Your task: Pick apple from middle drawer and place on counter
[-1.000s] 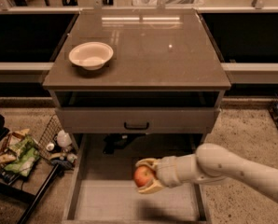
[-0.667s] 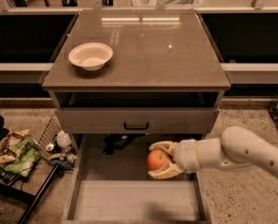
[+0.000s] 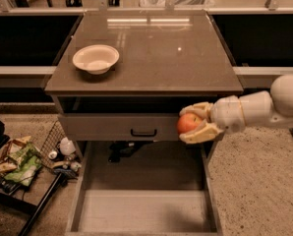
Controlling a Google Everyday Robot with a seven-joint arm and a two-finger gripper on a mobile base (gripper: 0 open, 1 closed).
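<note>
Gripper: the gripper (image 3: 191, 124) reaches in from the right and hangs in front of the cabinet's right side, just below the counter's near edge.
Jaws: pinching the apple (image 3: 187, 123), one finger above it and one below.
Apple: held in the air, clear of the middle drawer (image 3: 136, 211), level with the closed drawer front (image 3: 112, 127) that carries the black handle (image 3: 143, 132).
Middle drawer: pulled out toward the near side, its flat floor bare but for a black object at the back left.
Counter: the counter (image 3: 161, 58) lies above the apple and farther back; bare top stretches across its middle and right.
White bowl: the white bowl (image 3: 96, 59) sits on the counter's left side, well apart from the apple.
Deciding relation: the apple is below the near edge lip, so it looks as though it must rise above that lip before travelling away toward the far side.
Axis: the apple is round, so no orientation matters at set-down.
Risk: the upper finger could clip the lip if moved inward too early.
</note>
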